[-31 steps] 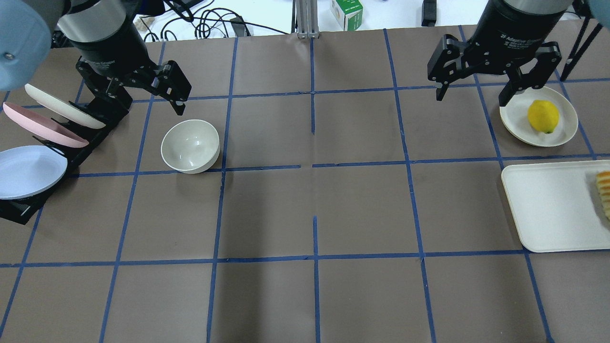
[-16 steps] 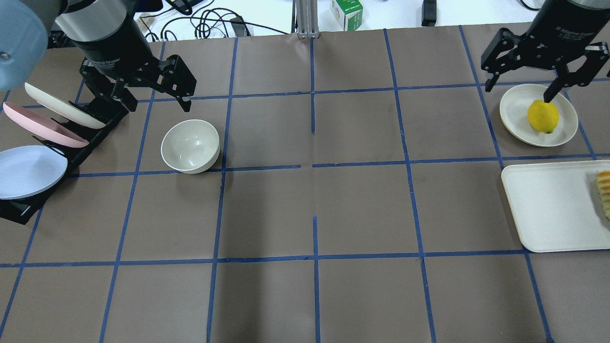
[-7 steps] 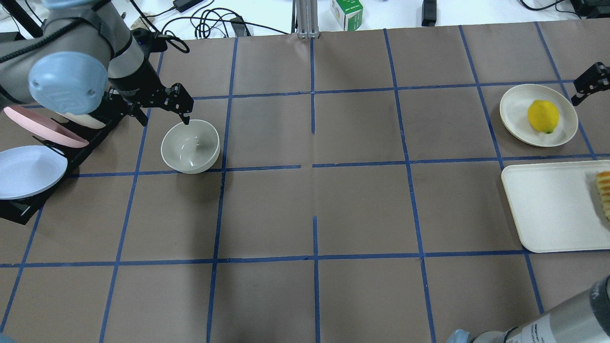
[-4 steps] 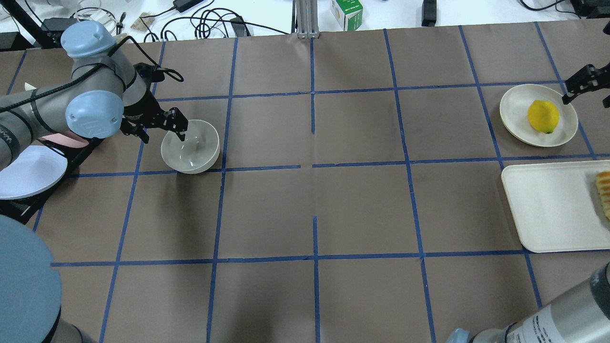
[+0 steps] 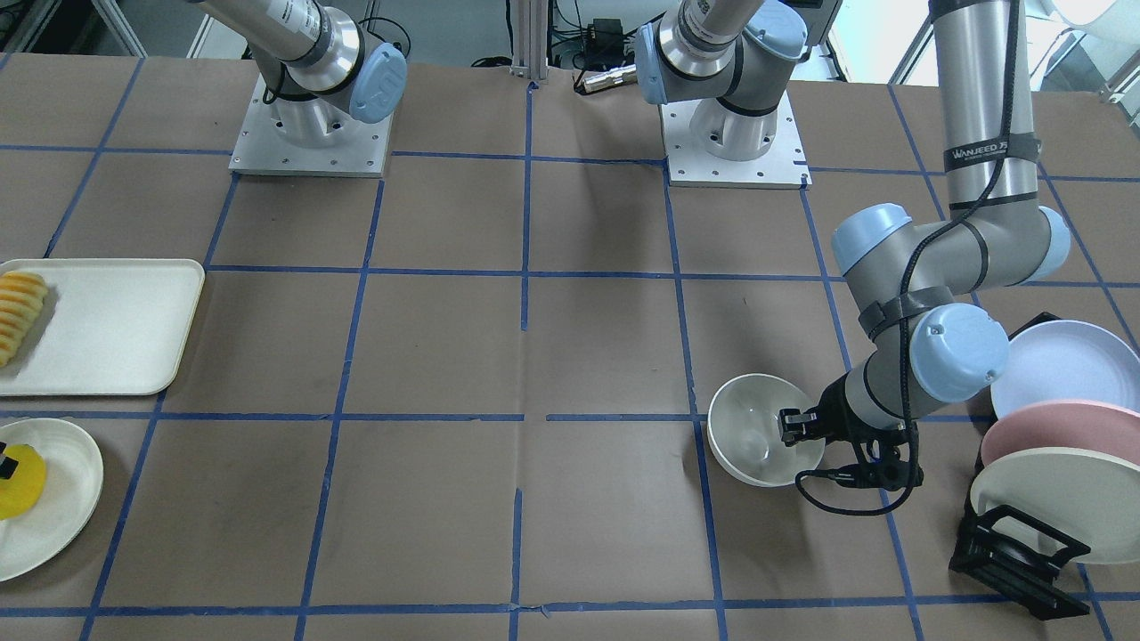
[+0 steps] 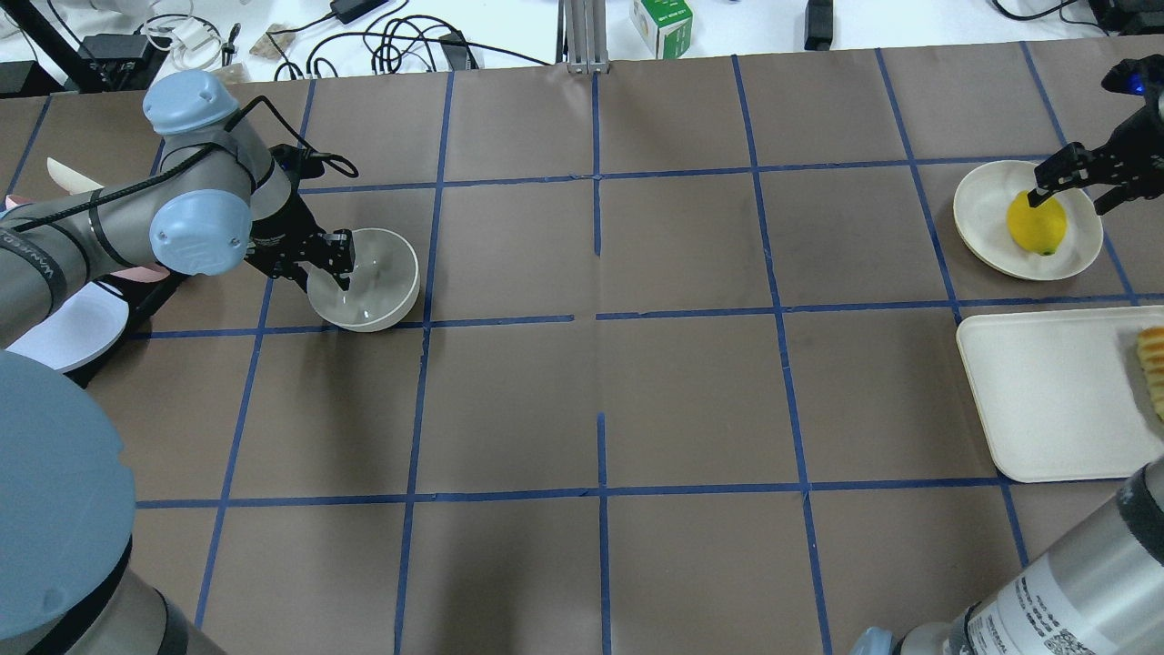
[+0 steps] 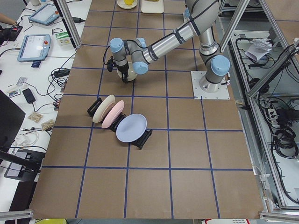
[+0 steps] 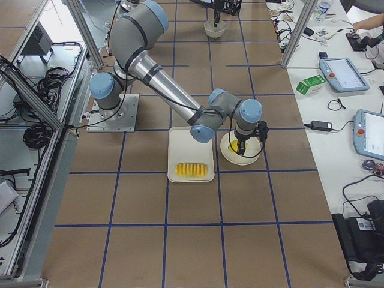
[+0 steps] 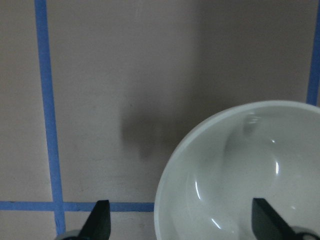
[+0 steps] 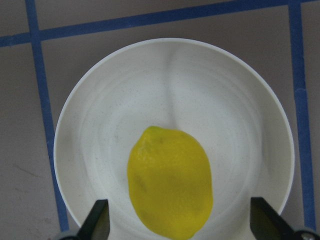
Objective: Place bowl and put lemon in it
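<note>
The cream-white bowl (image 6: 375, 284) stands upright on the table at the left; it also shows in the front view (image 5: 755, 425) and the left wrist view (image 9: 240, 170). My left gripper (image 6: 309, 266) is open and low at the bowl's left rim, one finger inside and one outside (image 9: 182, 225). The yellow lemon (image 6: 1037, 225) lies on a flat cream plate (image 6: 984, 196) at the far right. My right gripper (image 6: 1070, 196) is open just above the lemon (image 10: 170, 185), with a finger on either side of it (image 10: 180, 225).
A black rack with pastel plates (image 5: 1055, 445) stands just left of the bowl, close to my left arm. A white tray (image 6: 1046, 391) with ridged orange-yellow slices (image 6: 1153, 364) lies in front of the lemon's plate. A green box (image 6: 662, 23) stands past the table's far edge.
My left gripper has come down from above the rack to the bowl's rim, one finger inside. My right gripper swung away to the right, then came back over the lemon. Bowl and lemon have not moved.
</note>
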`<state>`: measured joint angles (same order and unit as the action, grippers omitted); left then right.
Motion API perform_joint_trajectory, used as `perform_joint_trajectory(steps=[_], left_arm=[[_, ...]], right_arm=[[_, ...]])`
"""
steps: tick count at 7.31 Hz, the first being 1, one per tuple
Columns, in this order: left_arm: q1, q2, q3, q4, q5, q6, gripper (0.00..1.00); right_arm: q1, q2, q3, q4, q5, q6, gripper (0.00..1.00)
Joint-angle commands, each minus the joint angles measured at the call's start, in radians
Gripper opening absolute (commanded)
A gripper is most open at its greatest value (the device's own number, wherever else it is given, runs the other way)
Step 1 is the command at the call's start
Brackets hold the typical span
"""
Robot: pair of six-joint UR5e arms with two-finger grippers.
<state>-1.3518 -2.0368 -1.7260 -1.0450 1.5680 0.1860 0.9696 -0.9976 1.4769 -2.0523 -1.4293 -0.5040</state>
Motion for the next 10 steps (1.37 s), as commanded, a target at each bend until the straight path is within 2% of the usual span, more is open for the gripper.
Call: perform_joint_trajectory(steps=[1,5,6,7,9,10], left_arm=[[0.003,0.000,0.000,0.000,0.000,0.001,0.00],[0.005,0.004,-0.001,0.000,0.006,0.003,0.00],[0.005,0.006,0.000,0.000,0.007,0.003,0.00],[0.005,0.006,0.000,0.000,0.006,0.003,0.00],[-0.016,0.047,0.012,-0.021,-0.003,-0.011,0.00],[-0.050,0.082,0.005,-0.045,-0.072,-0.051,0.00]], right_arm=[[0.004,0.022,0.003,-0.020,0.001,0.010,1.00],[0.011,0.048,0.003,-0.016,0.003,0.022,1.00],[0.012,0.047,0.003,-0.015,0.003,0.022,0.80],[0.014,0.047,0.002,-0.017,0.003,0.022,0.50],[0.015,0.042,-0.007,-0.019,0.001,0.019,0.15],[0.030,0.028,-0.015,-0.011,-0.011,0.019,0.06]])
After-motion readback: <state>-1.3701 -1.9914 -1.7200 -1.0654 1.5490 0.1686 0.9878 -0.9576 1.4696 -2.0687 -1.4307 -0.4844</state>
